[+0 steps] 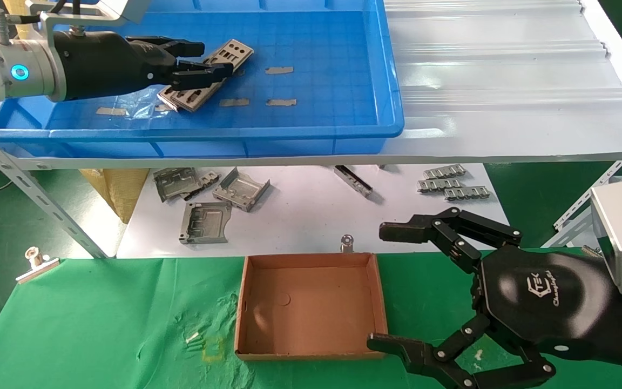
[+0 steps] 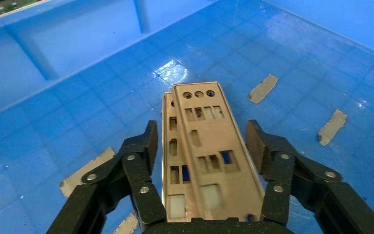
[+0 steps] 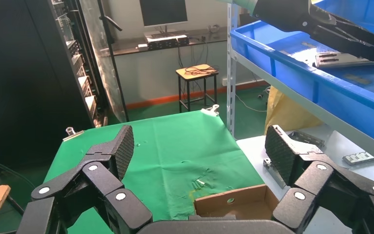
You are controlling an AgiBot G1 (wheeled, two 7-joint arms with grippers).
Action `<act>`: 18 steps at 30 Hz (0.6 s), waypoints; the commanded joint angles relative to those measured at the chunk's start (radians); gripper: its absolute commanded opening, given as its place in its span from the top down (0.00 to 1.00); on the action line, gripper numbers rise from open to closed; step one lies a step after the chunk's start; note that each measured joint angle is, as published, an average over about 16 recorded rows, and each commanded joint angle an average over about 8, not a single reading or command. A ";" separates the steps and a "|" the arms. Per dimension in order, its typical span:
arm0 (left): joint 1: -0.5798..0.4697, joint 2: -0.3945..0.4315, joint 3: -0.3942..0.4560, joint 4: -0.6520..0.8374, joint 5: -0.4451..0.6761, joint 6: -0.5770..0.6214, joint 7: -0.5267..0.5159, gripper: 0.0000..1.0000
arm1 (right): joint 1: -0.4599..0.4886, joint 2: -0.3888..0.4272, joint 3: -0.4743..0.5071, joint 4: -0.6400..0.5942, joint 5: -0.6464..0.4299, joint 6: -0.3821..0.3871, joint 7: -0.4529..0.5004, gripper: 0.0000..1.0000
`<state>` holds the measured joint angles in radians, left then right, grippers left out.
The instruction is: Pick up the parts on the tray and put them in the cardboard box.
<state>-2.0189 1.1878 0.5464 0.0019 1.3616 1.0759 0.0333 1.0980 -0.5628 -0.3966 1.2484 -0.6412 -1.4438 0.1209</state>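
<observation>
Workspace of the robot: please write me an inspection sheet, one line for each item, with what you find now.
Surface: green cloth in front, white shelf behind it, blue tray on an upper rack.
Job's things: two stacked parts lie in the tray; cardboard box on the cloth holds nothing.
Clutter: grey brackets and clip strips on the white shelf; tan tape strips on the tray floor.
Grippers: left gripper open, straddling the parts; right gripper open, beside the box.
Cables: wires on a stool in the background.
Surroundings: monitor on a bench, dark rack.
</observation>
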 commanded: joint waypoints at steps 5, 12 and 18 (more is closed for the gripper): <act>0.000 -0.003 0.001 -0.001 0.002 0.004 0.000 1.00 | 0.000 0.000 0.000 0.000 0.000 0.000 0.000 0.00; 0.001 -0.004 0.005 -0.004 0.007 0.018 0.004 1.00 | 0.000 0.000 0.000 0.000 0.000 0.000 0.000 0.00; 0.000 -0.004 0.007 -0.004 0.010 0.023 0.007 1.00 | 0.000 0.000 0.000 0.000 0.000 0.000 0.000 0.00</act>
<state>-2.0178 1.1846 0.5535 -0.0013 1.3716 1.0955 0.0395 1.0980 -0.5627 -0.3966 1.2484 -0.6411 -1.4438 0.1208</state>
